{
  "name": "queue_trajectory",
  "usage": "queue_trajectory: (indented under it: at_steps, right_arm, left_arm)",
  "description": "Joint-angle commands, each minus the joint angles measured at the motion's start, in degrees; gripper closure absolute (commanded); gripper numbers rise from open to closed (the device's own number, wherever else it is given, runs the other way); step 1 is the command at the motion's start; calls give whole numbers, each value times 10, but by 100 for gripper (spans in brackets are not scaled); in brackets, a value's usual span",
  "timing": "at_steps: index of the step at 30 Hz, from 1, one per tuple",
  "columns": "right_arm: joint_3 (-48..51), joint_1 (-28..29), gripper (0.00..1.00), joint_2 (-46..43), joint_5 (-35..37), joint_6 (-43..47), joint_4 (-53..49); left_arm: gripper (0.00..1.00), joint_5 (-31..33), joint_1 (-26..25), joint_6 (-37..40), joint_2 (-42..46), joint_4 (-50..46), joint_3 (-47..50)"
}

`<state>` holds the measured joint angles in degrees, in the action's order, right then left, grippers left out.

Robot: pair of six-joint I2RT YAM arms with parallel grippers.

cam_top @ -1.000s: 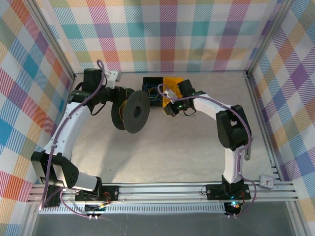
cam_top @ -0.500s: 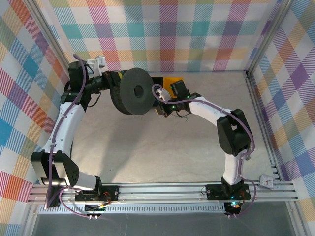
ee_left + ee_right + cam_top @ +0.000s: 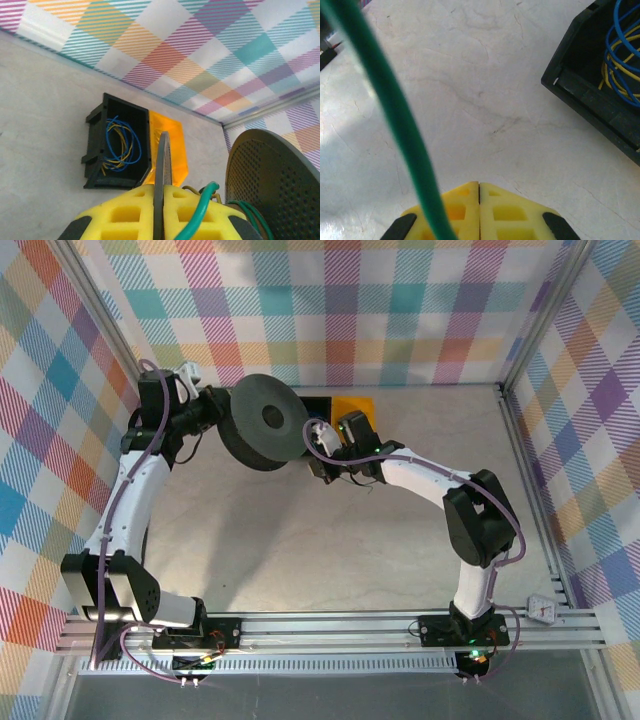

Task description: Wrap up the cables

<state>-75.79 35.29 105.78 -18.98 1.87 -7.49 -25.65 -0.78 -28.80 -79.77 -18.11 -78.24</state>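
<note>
Since a second ago I've swung the spool (image 3: 262, 422) up and back-left; the left gripper (image 3: 161, 192) clamps its flange. Right gripper (image 3: 479, 189) sits pressed together, green cable (image 3: 395, 125) crossing one finger. Other cables (image 3: 120, 145) lie in the box (image 3: 95, 150).

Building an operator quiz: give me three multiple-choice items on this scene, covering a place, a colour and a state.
1. Where are the blue and yellow cables? A in the black box; B hung on the wall; C on bare table.
2. Colour of the cable beside the right gripper? A red; B green; C white.
3. The left gripper is: A open; B shut on the spool's flange; C shut on the box.
A: coils lie inside the box. B: a green strand runs past it. B: the flange is clamped in it.
</note>
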Motion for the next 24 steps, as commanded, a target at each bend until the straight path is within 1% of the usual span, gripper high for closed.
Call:
queue_trajectory:
  at_steps: [1,7,10,11,14,15,20,24]
  right_arm:
    - [35,-2,100,-32,-3,-13,-21]
    - [28,-2,100,-21,7,-37,-19]
    - [12,-3,100,-3,21,-63,-32]
    - [6,-4,100,5,24,-70,-38]
    - [-9,-11,100,25,24,-78,-49]
    - [-10,-13,100,28,25,-78,-51]
    - [-20,-49,100,33,29,-68,-63]
    - [-31,-71,100,25,26,-50,-82]
  left_arm:
    - [100,176,27,-13,42,112,-6]
    - [100,170,27,-3,52,112,4]
    - [100,153,27,3,61,121,12]
    - [100,140,27,8,63,124,13]
    - [100,33,26,31,54,128,-6]
    - [100,9,26,34,52,128,-11]
    - [100,-49,26,81,61,96,-23]
    - [100,-57,26,96,62,72,-27]
